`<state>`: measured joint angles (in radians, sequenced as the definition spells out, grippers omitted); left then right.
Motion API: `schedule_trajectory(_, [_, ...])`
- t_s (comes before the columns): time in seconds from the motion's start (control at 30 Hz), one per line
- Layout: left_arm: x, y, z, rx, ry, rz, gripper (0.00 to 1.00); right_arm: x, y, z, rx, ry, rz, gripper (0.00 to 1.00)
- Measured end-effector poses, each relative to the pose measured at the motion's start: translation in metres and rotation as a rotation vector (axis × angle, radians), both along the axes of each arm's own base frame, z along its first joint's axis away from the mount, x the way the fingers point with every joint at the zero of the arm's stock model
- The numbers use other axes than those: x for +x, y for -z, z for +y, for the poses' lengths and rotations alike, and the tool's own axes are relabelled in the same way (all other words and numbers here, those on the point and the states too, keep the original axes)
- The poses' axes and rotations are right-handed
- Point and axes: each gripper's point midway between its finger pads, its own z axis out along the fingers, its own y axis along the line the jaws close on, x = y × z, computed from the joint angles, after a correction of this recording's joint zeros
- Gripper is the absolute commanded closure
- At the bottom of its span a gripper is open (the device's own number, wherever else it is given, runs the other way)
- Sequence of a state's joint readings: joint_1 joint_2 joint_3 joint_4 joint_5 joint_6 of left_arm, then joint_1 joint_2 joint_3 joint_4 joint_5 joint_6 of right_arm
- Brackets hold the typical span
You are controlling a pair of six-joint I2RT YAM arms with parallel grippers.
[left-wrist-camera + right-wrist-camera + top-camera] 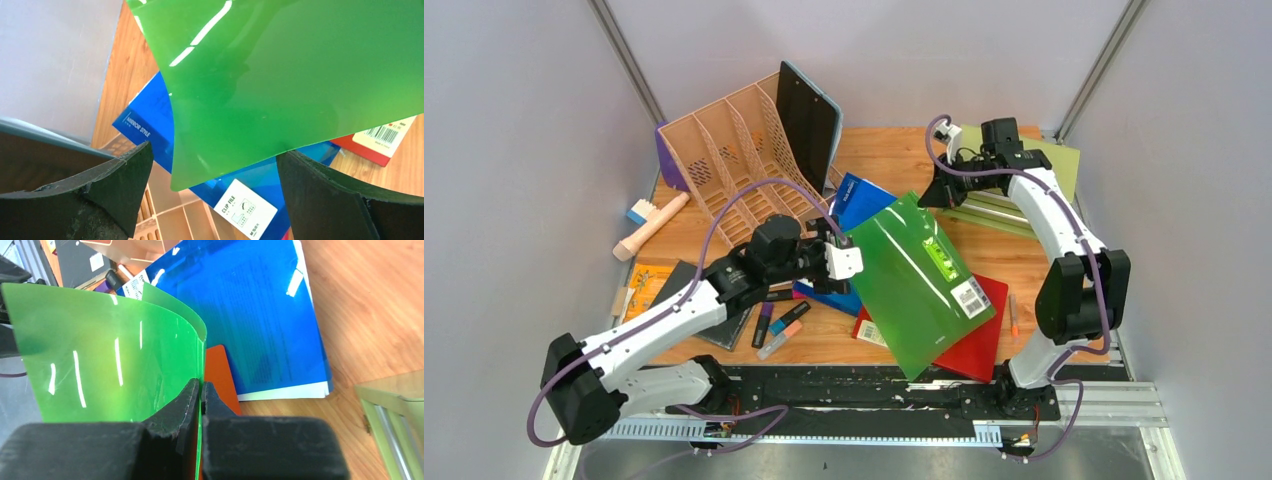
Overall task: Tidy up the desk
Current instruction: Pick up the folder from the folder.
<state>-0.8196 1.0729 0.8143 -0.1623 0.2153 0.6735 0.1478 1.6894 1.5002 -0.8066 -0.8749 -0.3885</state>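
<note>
from above: light wooden desk (894,160) across the middle, strewn with folders. green folder (914,280) raised and tilted over a blue folder (864,200) and a red folder (979,345). right gripper (936,192) at its far edge, left gripper (849,262) at its left corner. slotted file rack (724,150) at the far left.

left wrist: jaws spread wide, green corner hanging between them.

right wrist: fingers pressed together, pinching the green folder's edge, sheet bowed. blue folder flat on the desk beyond.
</note>
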Motion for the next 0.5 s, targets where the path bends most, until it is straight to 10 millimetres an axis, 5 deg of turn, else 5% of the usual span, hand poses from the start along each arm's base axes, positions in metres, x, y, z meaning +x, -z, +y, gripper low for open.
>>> schedule_trajectory(0.17, [-0.002, -0.012, -0.004, 0.006, 0.027, 0.028, 0.00, 0.011, -0.020, -0.006, -0.003, 0.030, -0.053, 1.00])
schedule_trajectory(0.5, [-0.002, 0.057, 0.032, 0.252, -0.006, 0.054, 0.00, 0.026, -0.072, -0.026, 0.042, 0.082, -0.154, 1.00])
